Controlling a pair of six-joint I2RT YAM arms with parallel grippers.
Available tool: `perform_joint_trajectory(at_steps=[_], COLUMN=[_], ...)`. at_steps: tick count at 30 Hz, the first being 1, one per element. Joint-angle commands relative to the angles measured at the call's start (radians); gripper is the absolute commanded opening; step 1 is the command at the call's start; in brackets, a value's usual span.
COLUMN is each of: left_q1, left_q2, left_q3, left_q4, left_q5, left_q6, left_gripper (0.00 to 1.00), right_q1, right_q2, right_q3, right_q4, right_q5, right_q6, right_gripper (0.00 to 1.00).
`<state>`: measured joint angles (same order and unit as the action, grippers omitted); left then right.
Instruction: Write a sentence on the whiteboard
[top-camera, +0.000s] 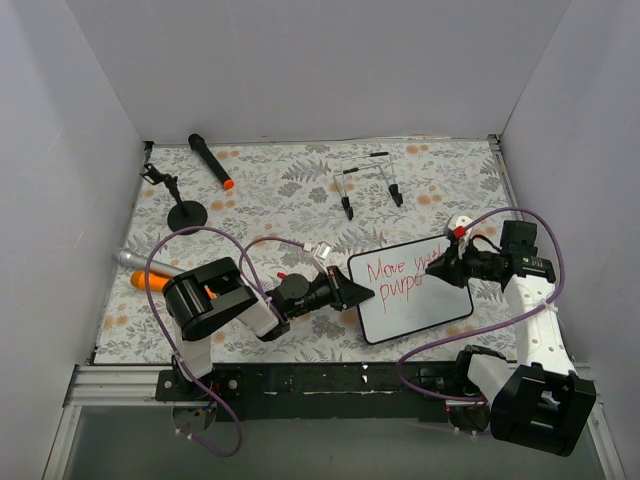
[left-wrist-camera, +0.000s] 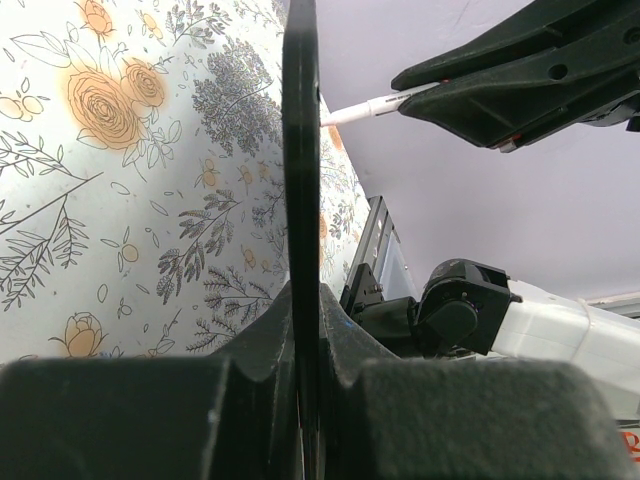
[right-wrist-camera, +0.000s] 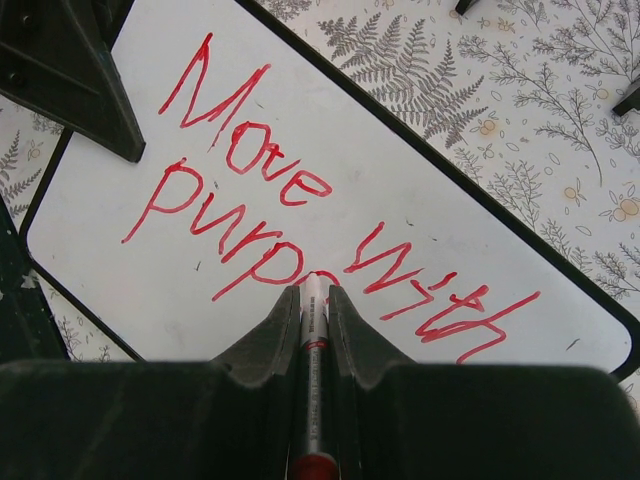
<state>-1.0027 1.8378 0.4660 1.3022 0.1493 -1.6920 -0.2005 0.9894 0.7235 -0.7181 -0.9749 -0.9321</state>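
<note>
Where the two arms meet near the front of the flowered surface (top-camera: 300, 190), the whiteboard (top-camera: 440, 305) is seen set at a slant to the surface's edges, its left edge clamped between the closed fingers of the left tool (top-camera: 352, 290). In the left wrist view that edge is shown as a thin black frame running straight up from between the two pads, which are pressed against it on either side. The right tool (right-wrist-camera: 313, 305) is closed narrowly on a red marker (right-wrist-camera: 312, 345), whose barrel lies along the gap between the fingers and whose tip is placed on the white face of the board. The sentence (right-wrist-camera: 262, 165) is written in a red, slanted hand: "Move with" forms the upper line and "purpo" is read beneath it, the marker tip being set at the end of the last letter. In the top view the right tool is seen over the board's upper right part, partly covering the word "with". Farther back, well apart from the board, a black microphone with an orange end (top-camera: 211, 160), a small stand with a round black base (top-camera: 186, 213) and two thin clear objects with black ends (top-camera: 368, 182) are found; what these last are cannot be told. An orange and a silver thick cylinder lie at the left, partly hidden by the left arm.
</note>
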Motion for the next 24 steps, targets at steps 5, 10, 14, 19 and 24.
perform_joint_trajectory(at_steps=[5, 10, 14, 19, 24], left_q1=[-0.011, -0.01, -0.01, -0.01, -0.01], left_q2=[-0.006, -0.011, -0.015, -0.015, -0.02], left_q3=[0.014, 0.01, 0.007, 0.0, 0.0], left_q4=[0.154, 0.154, 0.151, 0.15, 0.147], left_q5=[0.018, 0.016, 0.01, 0.003, 0.001], left_q6=[0.029, 0.031, 0.032, 0.035, 0.035], left_gripper=[0.0, 0.0, 0.0, 0.0, 0.0], right_q1=[-0.007, -0.046, -0.088, -0.119, -0.131], right_q2=[-0.052, -0.083, -0.093, -0.103, -0.097], right_q3=[0.08, 0.083, 0.067, 0.054, 0.045], right_q4=[-0.04, -0.069, -0.073, -0.067, -0.053], right_q5=[-0.013, -0.005, 0.008, 0.002, -0.016], right_q6=[-0.005, -0.011, -0.008, 0.004, 0.029], right_gripper=[0.01, 0.01, 0.01, 0.01, 0.01])
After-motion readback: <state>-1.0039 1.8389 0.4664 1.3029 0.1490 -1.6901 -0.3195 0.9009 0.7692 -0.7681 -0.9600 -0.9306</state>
